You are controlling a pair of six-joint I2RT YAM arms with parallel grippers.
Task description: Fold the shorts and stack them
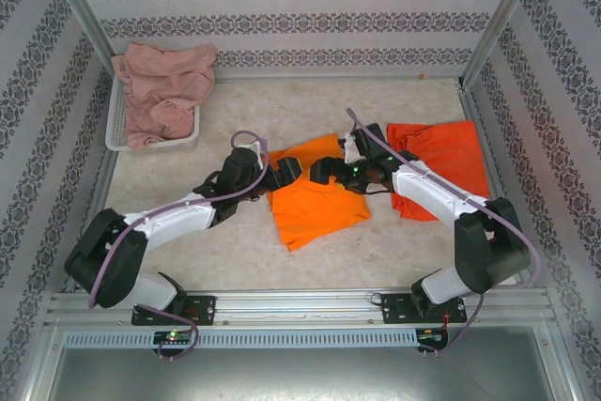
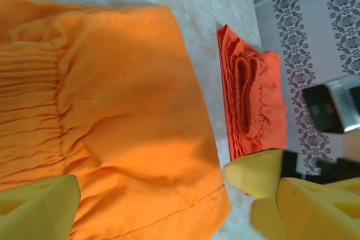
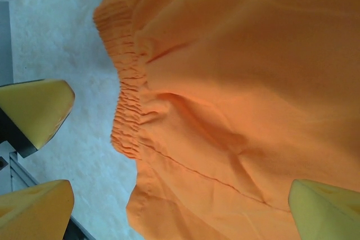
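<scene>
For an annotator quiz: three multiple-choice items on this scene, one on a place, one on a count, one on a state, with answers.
1. Where are the pink shorts?
A. in the white basket
B. on the floor
C. hanging from the frame

2. How many shorts lie on the table outside the basket?
A. one
B. two
C. three

3. The left gripper is:
A. shut on a cup
B. open
C. shut on a towel

Answers:
1 A, they fill the basket.
2 B, bright orange shorts and red-orange shorts.
3 B, its fingers stand wide apart over the bright orange shorts.
</scene>
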